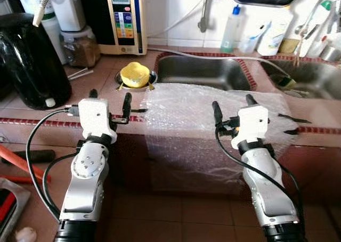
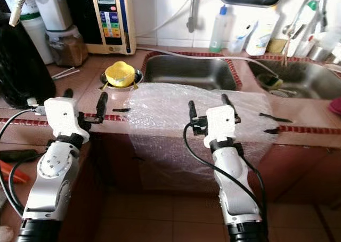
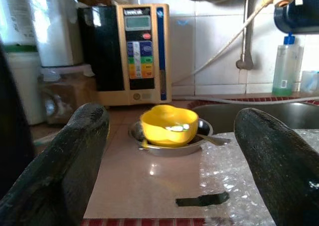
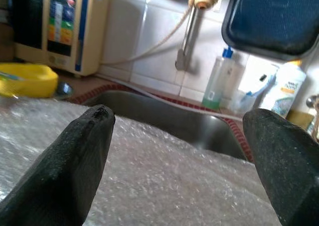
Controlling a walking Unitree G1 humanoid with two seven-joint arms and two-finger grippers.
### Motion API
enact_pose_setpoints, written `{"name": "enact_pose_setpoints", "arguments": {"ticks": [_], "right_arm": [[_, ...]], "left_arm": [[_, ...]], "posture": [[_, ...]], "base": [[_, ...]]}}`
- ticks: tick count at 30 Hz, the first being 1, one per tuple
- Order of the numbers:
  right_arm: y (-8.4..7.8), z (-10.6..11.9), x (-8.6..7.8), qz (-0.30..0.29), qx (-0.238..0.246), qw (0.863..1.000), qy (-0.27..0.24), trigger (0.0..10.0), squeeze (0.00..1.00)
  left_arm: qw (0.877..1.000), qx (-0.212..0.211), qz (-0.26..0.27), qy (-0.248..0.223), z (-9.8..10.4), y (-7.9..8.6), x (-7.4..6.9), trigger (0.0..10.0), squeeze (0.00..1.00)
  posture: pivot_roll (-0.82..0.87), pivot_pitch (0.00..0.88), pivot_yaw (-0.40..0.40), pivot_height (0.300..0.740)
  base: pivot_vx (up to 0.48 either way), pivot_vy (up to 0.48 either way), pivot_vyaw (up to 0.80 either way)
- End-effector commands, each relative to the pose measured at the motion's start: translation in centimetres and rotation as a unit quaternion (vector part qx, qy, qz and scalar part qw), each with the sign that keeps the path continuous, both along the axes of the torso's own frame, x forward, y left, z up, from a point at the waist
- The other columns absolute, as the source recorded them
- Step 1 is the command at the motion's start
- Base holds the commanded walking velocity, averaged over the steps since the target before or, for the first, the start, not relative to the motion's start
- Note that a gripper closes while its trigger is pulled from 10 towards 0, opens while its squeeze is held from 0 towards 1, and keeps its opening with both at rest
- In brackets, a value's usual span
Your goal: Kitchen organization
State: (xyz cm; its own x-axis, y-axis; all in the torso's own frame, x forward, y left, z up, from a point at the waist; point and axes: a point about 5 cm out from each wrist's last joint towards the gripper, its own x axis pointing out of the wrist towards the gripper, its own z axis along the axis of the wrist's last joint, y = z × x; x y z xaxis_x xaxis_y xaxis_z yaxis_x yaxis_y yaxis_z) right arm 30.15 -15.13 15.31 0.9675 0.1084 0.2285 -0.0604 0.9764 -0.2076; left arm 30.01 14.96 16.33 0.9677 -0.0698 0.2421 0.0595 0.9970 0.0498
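In front of the sink, a sheet of bubble wrap lies over the bench edge. We see the right claw above it and the left claw beside it, before the yellow bowl, both with fingers apart, holding nothing.

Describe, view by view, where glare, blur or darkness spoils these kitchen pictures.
Left eye view: bright light washes out the wall and bottles behind the sink; the bubble wrap glares white. Left wrist view: the fingers are dark and soft, the yellow bowl sharp. Right wrist view: the near bubble wrap is blurred.
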Motion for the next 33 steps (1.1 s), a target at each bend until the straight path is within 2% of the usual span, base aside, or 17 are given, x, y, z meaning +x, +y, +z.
{"name": "enact_pose_setpoints", "arguments": {"ticks": [1, 7, 33], "right_arm": [[-0.37, 0.02, 0.02, -0.004, -0.001, 1.000, 0.000, 10.0, 0.00], [-0.46, -0.04, -0.10, -0.007, -0.002, 1.000, 0.001, 10.0, 0.00], [-0.31, -0.17, -0.11, -0.002, -0.002, 1.000, 0.005, 10.0, 0.00]], "left_arm": [[1.000, 0.004, -0.004, 0.008, -0.23, -0.38, 0.04, 10.0, 0.00], [1.000, 0.006, -0.010, 0.012, -0.31, -0.54, 0.00, 10.0, 0.00], [1.000, -0.004, -0.011, 0.019, -0.46, -0.70, 0.02, 10.0, 0.00]], "posture": [[0.05, 0.000, -0.004, 0.740], [0.04, 0.000, 0.000, 0.740], [0.05, 0.000, -0.005, 0.740]], "base": [[0.000, 0.000, 0.00], [0.000, 0.000, 0.00], [0.000, -0.307, 0.00]]}}
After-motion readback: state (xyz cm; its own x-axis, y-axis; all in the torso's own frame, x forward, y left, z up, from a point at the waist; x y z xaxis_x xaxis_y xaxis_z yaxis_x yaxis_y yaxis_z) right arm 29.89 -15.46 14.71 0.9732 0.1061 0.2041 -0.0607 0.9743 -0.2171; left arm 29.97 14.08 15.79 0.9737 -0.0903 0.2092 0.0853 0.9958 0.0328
